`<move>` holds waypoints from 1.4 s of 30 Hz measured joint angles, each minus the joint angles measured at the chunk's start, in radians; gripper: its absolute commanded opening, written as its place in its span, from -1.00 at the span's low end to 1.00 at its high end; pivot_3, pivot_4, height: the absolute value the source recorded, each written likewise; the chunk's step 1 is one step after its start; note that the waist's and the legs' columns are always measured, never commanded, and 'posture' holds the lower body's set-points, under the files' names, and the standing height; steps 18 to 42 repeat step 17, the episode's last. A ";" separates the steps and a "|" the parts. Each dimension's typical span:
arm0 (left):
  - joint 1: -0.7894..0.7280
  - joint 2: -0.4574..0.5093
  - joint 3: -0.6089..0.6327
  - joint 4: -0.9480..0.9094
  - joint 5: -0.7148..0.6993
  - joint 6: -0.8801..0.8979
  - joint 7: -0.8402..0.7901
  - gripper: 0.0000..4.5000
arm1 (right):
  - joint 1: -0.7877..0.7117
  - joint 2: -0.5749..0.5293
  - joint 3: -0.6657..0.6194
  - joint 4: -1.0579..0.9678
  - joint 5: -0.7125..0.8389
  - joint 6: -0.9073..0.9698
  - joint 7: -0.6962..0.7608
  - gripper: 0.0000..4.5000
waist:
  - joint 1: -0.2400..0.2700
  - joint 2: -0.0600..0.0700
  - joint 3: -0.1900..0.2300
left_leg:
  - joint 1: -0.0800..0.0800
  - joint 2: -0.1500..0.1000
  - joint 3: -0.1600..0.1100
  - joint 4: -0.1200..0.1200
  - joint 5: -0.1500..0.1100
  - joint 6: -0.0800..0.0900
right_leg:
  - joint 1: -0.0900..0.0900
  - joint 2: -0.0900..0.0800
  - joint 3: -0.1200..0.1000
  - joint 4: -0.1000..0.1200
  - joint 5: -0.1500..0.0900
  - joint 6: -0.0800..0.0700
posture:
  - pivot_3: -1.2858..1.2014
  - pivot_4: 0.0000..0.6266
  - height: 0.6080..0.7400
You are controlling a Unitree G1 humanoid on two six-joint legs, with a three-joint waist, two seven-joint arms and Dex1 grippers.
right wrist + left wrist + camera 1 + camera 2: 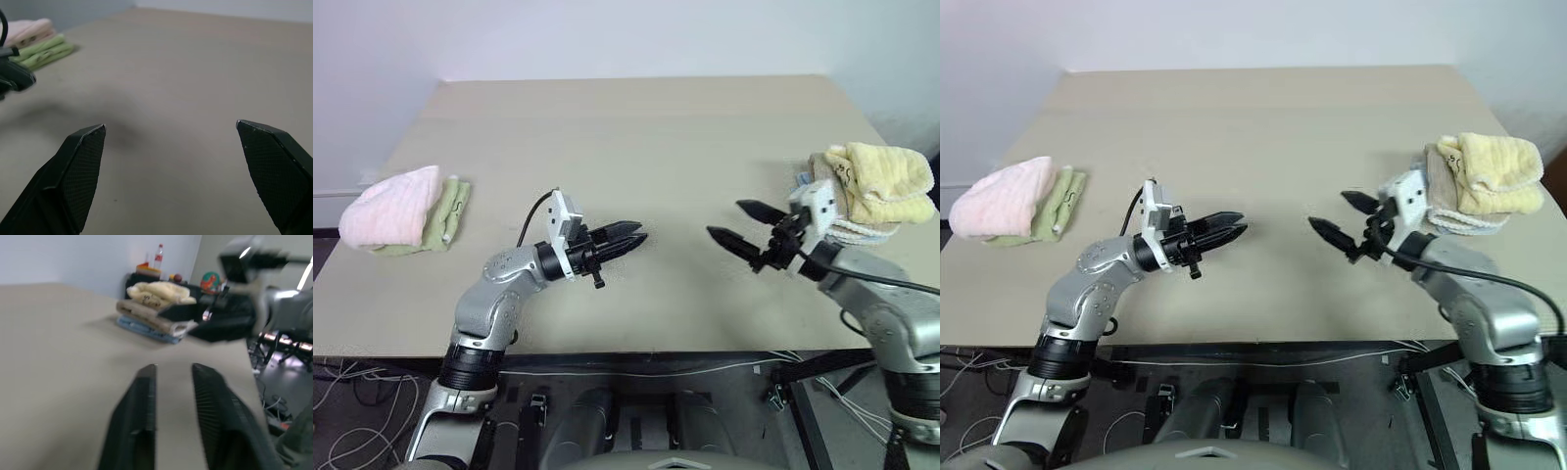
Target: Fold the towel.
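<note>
So the pale yellow towel [881, 181] is sitting folded on top of a little stack at the right edge of the table [646, 127], with a beige ribbed towel [146, 313] under it and a light blue cloth [146, 330] at the bottom.

Neither arm is holding anything. The right gripper [741, 225] hovers over bare table just left of that stack, pointing toward the middle, and its fingers [80, 166] are spread wide apart with nothing between them. The left gripper [631, 235] is near the middle of the table, aimed right toward the other one, with its fingers [142, 411] only a narrow gap apart, also empty. The two sets of tips face each other with a stretch of table between them.

Over on the far left edge there's a pink fluffy towel [391, 206] lying on top of a folded green towel [450, 213], well apart from both arms.
</note>
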 measured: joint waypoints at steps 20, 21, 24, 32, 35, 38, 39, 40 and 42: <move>0.153 0.105 0.118 -0.132 0.120 -0.086 0.237 0.97 | -0.305 0.216 0.158 0.405 -0.161 -0.169 0.275 1.00 | -0.004 0.000 0.000 | 0.000 0.000 0.001 -0.004 0.000 -0.001 | -0.007 0.001 0.001 0.001 0.002 0.003 | 0.03 -0.52 1.00; 0.153 0.105 0.118 -0.132 0.120 -0.086 0.237 0.97 | -0.305 0.216 0.158 0.405 -0.161 -0.169 0.275 1.00 | -0.004 0.000 0.000 | 0.000 0.000 0.001 -0.004 0.000 -0.001 | -0.007 0.001 0.001 0.001 0.002 0.003 | 0.03 -0.52 1.00; 0.153 0.105 0.118 -0.132 0.120 -0.086 0.237 0.97 | -0.305 0.216 0.158 0.405 -0.161 -0.169 0.275 1.00 | -0.004 0.000 0.000 | 0.000 0.000 0.001 -0.004 0.000 -0.001 | -0.007 0.001 0.001 0.001 0.002 0.003 | 0.03 -0.52 1.00; 0.153 0.105 0.118 -0.132 0.120 -0.086 0.237 0.97 | -0.305 0.216 0.158 0.405 -0.161 -0.169 0.275 1.00 | -0.004 0.000 0.000 | 0.000 0.000 0.001 -0.004 0.000 -0.001 | -0.007 0.001 0.001 0.001 0.002 0.003 | 0.03 -0.52 1.00; 0.153 0.105 0.118 -0.132 0.120 -0.086 0.237 0.97 | -0.305 0.216 0.158 0.405 -0.161 -0.169 0.275 1.00 | -0.004 0.000 0.000 | 0.000 0.000 0.001 -0.004 0.000 -0.001 | -0.007 0.001 0.001 0.001 0.002 0.003 | 0.03 -0.52 1.00; 0.153 0.105 0.118 -0.132 0.120 -0.086 0.237 0.97 | -0.305 0.216 0.158 0.405 -0.161 -0.169 0.275 1.00 | -0.004 0.000 0.000 | 0.000 0.000 0.001 -0.004 0.000 -0.001 | -0.007 0.001 0.001 0.001 0.002 0.003 | 0.03 -0.52 1.00; 0.153 0.105 0.118 -0.132 0.120 -0.086 0.237 0.97 | -0.305 0.216 0.158 0.405 -0.161 -0.169 0.275 1.00 | -0.004 0.000 0.000 | 0.000 0.000 0.001 -0.004 0.000 -0.001 | -0.007 0.001 0.001 0.001 0.002 0.003 | 0.03 -0.52 1.00; 0.153 0.105 0.118 -0.132 0.120 -0.086 0.237 0.97 | -0.305 0.216 0.158 0.405 -0.161 -0.169 0.275 1.00 | -0.004 0.000 0.000 | 0.000 0.000 0.001 -0.004 0.000 -0.001 | -0.007 0.001 0.001 0.001 0.002 0.003 | 0.03 -0.52 1.00; 0.153 0.105 0.118 -0.132 0.120 -0.086 0.237 0.97 | -0.305 0.216 0.158 0.405 -0.161 -0.169 0.275 1.00 | -0.004 0.000 0.000 | 0.000 0.000 0.001 -0.004 0.000 -0.001 | -0.007 0.001 0.001 0.001 0.002 0.003 | 0.03 -0.52 1.00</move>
